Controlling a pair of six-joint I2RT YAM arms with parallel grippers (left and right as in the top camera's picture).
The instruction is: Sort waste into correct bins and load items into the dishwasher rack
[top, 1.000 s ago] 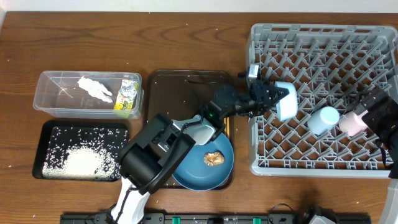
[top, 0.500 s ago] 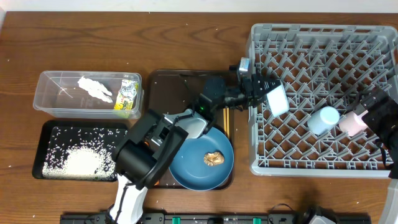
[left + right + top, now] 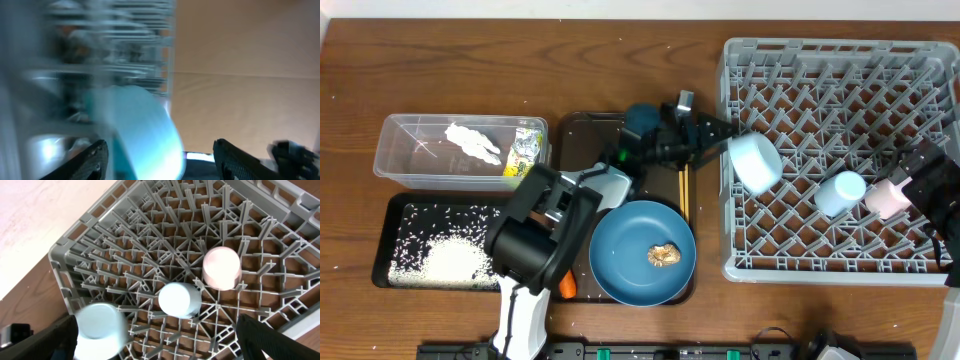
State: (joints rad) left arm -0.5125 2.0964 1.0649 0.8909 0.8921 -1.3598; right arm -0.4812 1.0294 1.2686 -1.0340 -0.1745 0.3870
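Wooden surface point(image 3: 620, 60) bears the grey dishwasher rack point(image 3: 840, 45); the pale light-blue bowl point(image 3: 753, 162) lies tipped inside its left wall, just past the parted left pincer point(image 3: 718, 135). Only the right wrist view shows the right pincer point(image 3: 157, 330) spread wide, above the light-blue cup point(image 3: 179, 300) and pinkish-white cup point(image 3: 221, 267).

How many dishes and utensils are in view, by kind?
blue plate: 1
bowl: 1
cups: 2, the light-blue cup and the pink cup
chopsticks: 1 pair
Total: 5, counting the pair as one.
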